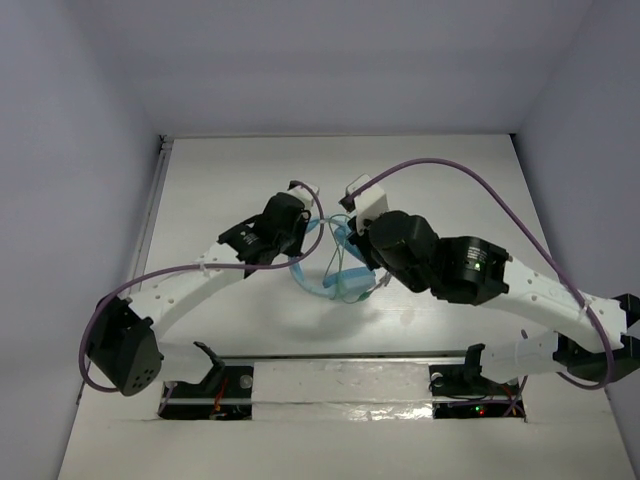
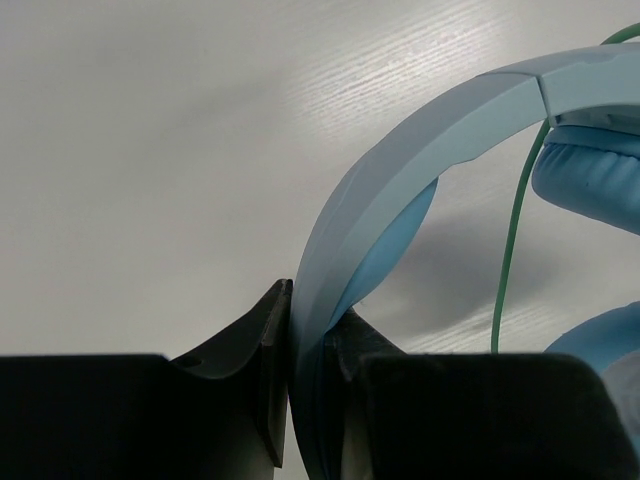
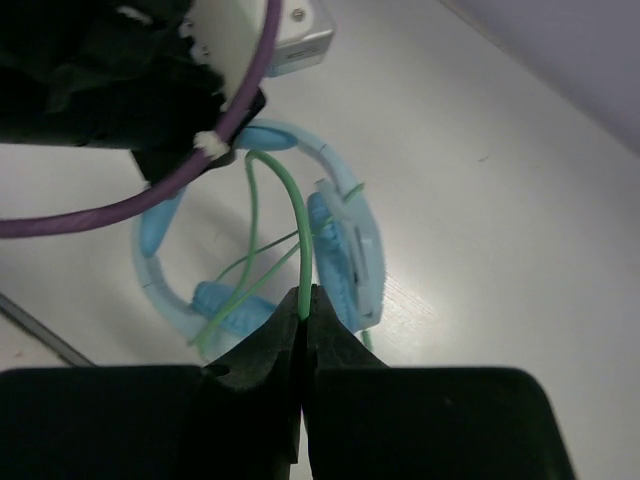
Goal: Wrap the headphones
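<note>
The light blue headphones (image 1: 335,275) are held above the table's middle between both arms. My left gripper (image 2: 310,325) is shut on the curved headband (image 2: 400,170), which rises from between its fingers. A padded earcup (image 2: 590,180) and the pale green cable (image 2: 512,250) show at the right of the left wrist view. My right gripper (image 3: 304,300) is shut on the green cable (image 3: 290,215) and holds it above the headphones (image 3: 345,250). The cable arches up from its fingertips, and loops of it cross the earcups (image 3: 225,305) below.
The left arm's gripper and a purple robot cable (image 3: 120,205) hang in front of the headphones in the right wrist view. Another purple cable (image 1: 450,165) arcs over the right arm. A metal rail (image 1: 340,357) runs along the near table edge. Walls close the table's sides.
</note>
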